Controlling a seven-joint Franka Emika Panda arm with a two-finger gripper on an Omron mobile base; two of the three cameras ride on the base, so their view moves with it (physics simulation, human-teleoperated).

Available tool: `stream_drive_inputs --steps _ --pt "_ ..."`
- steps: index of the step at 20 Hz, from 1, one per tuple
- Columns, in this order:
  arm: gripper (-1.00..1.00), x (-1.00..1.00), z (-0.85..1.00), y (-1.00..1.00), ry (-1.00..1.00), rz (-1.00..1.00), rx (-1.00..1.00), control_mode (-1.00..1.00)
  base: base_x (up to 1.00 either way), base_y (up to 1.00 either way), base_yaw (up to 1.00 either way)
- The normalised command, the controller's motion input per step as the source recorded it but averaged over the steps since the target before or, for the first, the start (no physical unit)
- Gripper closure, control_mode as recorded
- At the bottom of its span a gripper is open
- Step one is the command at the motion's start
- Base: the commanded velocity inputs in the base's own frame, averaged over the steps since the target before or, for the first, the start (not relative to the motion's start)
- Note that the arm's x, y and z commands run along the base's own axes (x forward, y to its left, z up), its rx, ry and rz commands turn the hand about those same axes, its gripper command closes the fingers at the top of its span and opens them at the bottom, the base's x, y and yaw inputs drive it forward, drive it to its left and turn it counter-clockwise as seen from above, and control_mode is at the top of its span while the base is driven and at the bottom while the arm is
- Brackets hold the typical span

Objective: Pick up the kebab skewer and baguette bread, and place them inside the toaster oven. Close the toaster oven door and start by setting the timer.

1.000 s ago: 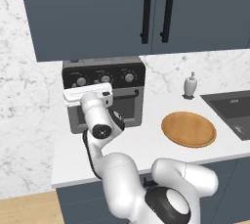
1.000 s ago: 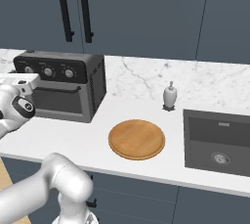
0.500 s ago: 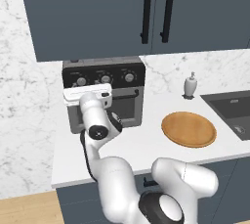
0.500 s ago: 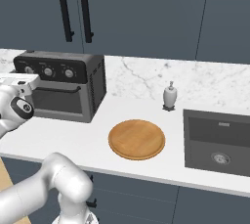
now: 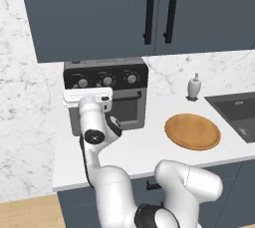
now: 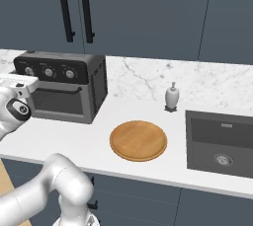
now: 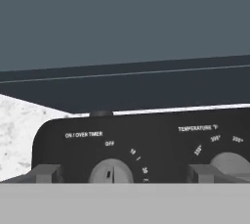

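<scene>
Stage: door work looks done and the timer setting is what remains, judging by the shut toaster oven door (image 6: 58,102) and the hand raised to the control panel.
Toaster oven (image 5: 107,96): it stands at the back left of the counter, against the marble wall and under the dark cabinets.
Timer knob (image 7: 111,172): leftmost of the three silver knobs, labelled ON / OVEN TIMER, with its pointer upright beside the OFF mark.
Gripper (image 7: 121,174): it faces the panel head-on, level with the knob row; the jaws stand wide apart and hold nothing.
Key relation: the timer knob sits straight ahead between the two fingertips (image 7: 47,173), slightly nearer the left one, so the approach is forward along the hand's own axis.
Knob axis: it points out of the panel toward the hand, so a turn would be a roll of the wrist about that line.
Temperature knob (image 7: 229,163): next along, just outside the right fingertip, and a risk of being caught if the hand drifts that way.
Kebab skewer and baguette bread: I cannot tell where they are; the dark glass hides the oven's inside.
Wooden plate (image 6: 138,140): it lies well apart to the right.
</scene>
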Motion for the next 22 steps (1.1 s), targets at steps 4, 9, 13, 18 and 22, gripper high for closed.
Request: stream_drive_inputs --steps 4,9,13,18,22 --pt "-1.0 0.13 -0.06 0.0 0.0 0.0 0.01 -1.0 0.0 0.0 0.0" --pt "-1.0 0.27 -0.06 0.0 0.0 0.0 0.0 -1.0 0.0 0.0 0.0" --pt "-1.0 0.23 -0.08 0.0 0.0 0.0 0.0 -1.0 0.0 0.0 0.0" --pt "-1.0 0.17 -0.11 0.0 0.0 0.0 0.0 -1.0 0.0 0.0 0.0" --pt "-1.0 0.11 -0.07 0.0 0.0 0.0 0.0 -1.0 0.0 0.0 0.0"
